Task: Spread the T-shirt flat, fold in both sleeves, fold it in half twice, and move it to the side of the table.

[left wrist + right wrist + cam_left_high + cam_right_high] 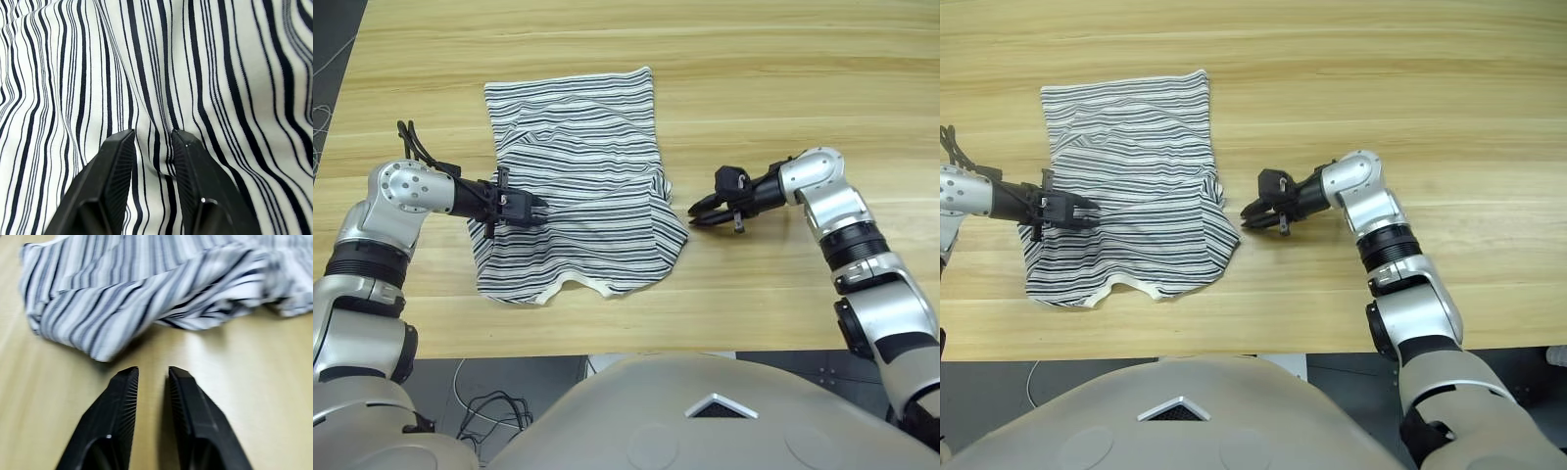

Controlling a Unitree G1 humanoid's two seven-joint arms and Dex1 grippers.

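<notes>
The striped T-shirt lies on the wooden bench between the two claws, with both sleeves tucked in so that it makes a rough upright oblong. The left claw rests on the cloth just inside the shirt's left edge, about halfway along its length, with the tips pointing toward the shirt's middle. In the left wrist view this claw presses down on the stripes with its jaws part open, a small raised ridge of fabric loose between them, so it is not grasping the T-shirt. Wrinkles fan out across the cloth from that spot. The right claw sits low over bare bench just beside the shirt's right edge, level with the left claw and pointing back at it across the garment. The right wrist view shows this claw with a narrow gap between its jaws and only wood in that gap, so it is released and holds nothing. The shirt's rumpled, doubled-over right edge lies just ahead of its tips without touching them. The neck opening, edged in white, is on the nearer side of both claws, toward the bench's front edge, and the straight hem lies well beyond them on the far side.
</notes>
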